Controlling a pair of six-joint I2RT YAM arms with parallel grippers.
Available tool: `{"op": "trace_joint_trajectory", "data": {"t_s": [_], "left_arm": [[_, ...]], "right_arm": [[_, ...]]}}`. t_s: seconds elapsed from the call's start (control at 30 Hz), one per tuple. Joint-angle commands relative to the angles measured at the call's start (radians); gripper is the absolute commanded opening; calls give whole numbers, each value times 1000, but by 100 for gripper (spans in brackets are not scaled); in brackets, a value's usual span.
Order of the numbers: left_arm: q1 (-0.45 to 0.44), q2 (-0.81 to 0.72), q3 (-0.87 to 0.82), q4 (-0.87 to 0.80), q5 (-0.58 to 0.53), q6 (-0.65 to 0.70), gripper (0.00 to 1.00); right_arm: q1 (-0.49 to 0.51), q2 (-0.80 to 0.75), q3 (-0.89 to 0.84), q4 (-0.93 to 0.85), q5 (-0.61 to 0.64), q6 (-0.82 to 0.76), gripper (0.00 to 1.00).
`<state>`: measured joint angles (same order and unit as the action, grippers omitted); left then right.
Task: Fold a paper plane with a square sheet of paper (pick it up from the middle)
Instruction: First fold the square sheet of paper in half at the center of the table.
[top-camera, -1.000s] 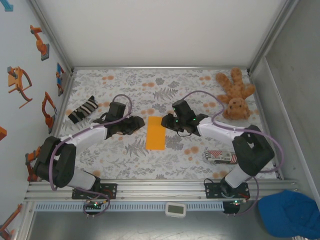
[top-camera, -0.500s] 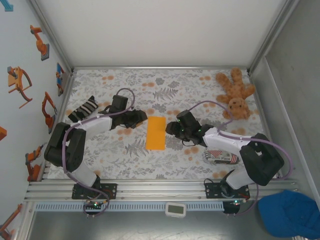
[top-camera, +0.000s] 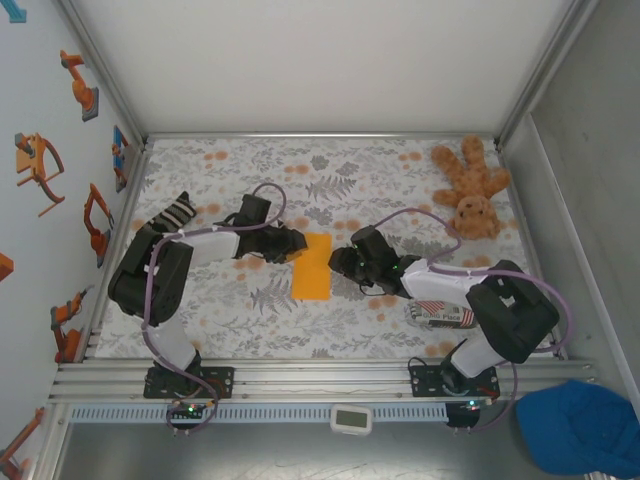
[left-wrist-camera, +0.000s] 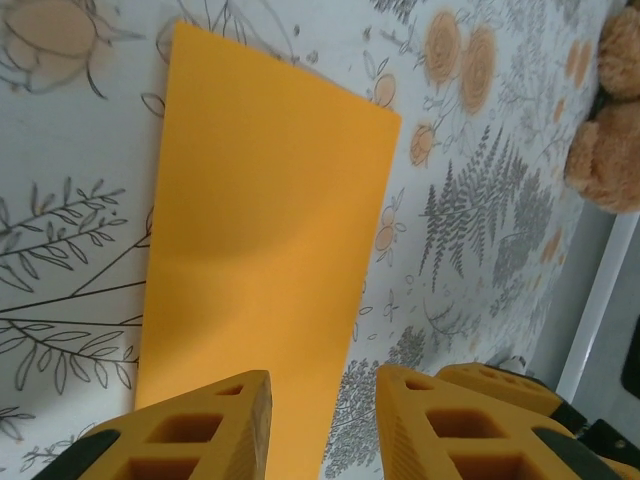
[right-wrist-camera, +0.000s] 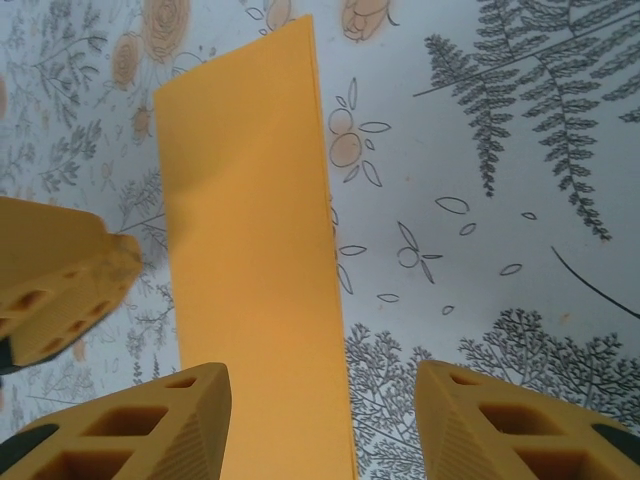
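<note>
The square sheet of paper (top-camera: 312, 267) lies flat on the flowered table as a narrow bright-orange rectangle. A paper plane is out of view. My left gripper (top-camera: 297, 243) sits at the sheet's upper left corner. In the left wrist view its open fingers (left-wrist-camera: 200, 430) straddle one long edge of the paper (left-wrist-camera: 265, 230), the gripper (left-wrist-camera: 322, 420) clamping nothing. My right gripper (top-camera: 340, 262) is low at the sheet's right edge. It (right-wrist-camera: 320, 420) stands open, one finger over the paper (right-wrist-camera: 255, 260), the other over bare table.
A brown plush teddy (top-camera: 470, 195) lies at the back right. A red-and-white striped packet (top-camera: 443, 313) rests under the right arm. A black-and-white striped thing (top-camera: 165, 220) sits by the left wall. The left gripper's finger (right-wrist-camera: 60, 280) shows beside the paper.
The left gripper has slid right to the paper's upper left corner. The right gripper has dropped forward and slightly right, by the paper's right edge. The paper has stayed put.
</note>
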<state>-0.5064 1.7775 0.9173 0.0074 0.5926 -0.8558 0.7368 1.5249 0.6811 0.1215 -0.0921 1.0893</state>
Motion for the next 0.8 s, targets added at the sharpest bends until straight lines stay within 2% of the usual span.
{"op": "trace_joint_trajectory", "data": {"t_s": [0.0, 0.23, 0.5, 0.77], "left_arm": [[-3, 33, 23, -26, 11, 18, 31], [-2, 84, 29, -68, -58, -1, 31], [-3, 107, -51, -35, -94, -66, 31], [-4, 122, -60, -31, -102, -81, 31]], "right_arm": [[6, -8, -20, 32, 5, 24, 50], [32, -35, -61, 46, -1, 68, 48], [87, -39, -95, 77, 19, 138, 47], [100, -3, -92, 93, -53, 166, 40]]}}
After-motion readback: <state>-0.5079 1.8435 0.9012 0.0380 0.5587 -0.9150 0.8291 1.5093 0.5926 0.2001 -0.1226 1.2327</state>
